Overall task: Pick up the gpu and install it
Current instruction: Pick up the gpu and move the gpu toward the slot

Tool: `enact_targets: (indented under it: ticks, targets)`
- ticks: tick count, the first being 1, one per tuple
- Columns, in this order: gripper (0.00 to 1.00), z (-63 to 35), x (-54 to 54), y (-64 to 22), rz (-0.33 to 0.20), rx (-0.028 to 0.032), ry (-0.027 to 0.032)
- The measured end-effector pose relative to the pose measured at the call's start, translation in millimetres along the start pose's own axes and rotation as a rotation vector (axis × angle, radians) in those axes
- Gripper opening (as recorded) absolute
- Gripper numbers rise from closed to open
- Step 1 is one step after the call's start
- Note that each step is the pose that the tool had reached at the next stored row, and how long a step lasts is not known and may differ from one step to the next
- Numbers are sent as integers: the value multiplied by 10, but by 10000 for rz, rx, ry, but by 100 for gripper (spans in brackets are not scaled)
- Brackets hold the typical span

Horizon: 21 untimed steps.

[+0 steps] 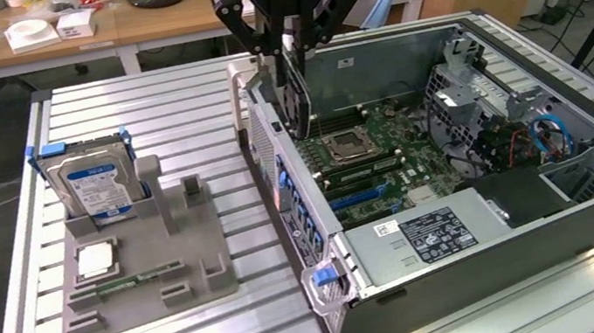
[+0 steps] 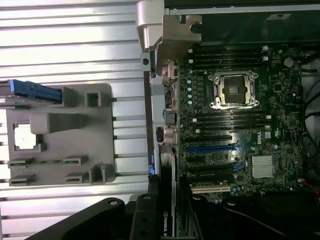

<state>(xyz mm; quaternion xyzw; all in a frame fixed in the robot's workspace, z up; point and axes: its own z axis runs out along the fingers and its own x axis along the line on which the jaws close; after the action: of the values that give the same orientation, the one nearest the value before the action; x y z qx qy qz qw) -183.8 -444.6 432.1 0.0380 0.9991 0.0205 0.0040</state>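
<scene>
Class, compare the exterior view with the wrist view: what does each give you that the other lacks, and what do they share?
Exterior view: the gripper clamped on the gpu, the card hanging upright over the open computer case; the power supply; blue cables; desks behind. Wrist view: the green logo on the card's edge, looking straight down onto the slots. Both: the gpu, the grey holder, the CPU socket.

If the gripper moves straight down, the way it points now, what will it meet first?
The gripper points down with the gpu clamped in its fingers, so the gpu's lower edge would probably reach the motherboard first, close to the computer case wall. Depth is unclear here.
</scene>
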Motion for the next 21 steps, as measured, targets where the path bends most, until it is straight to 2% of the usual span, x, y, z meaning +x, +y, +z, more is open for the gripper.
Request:
enact_targets:
  ticks: [21]
  targets:
    - [26,6,-68,5,0,0,0]
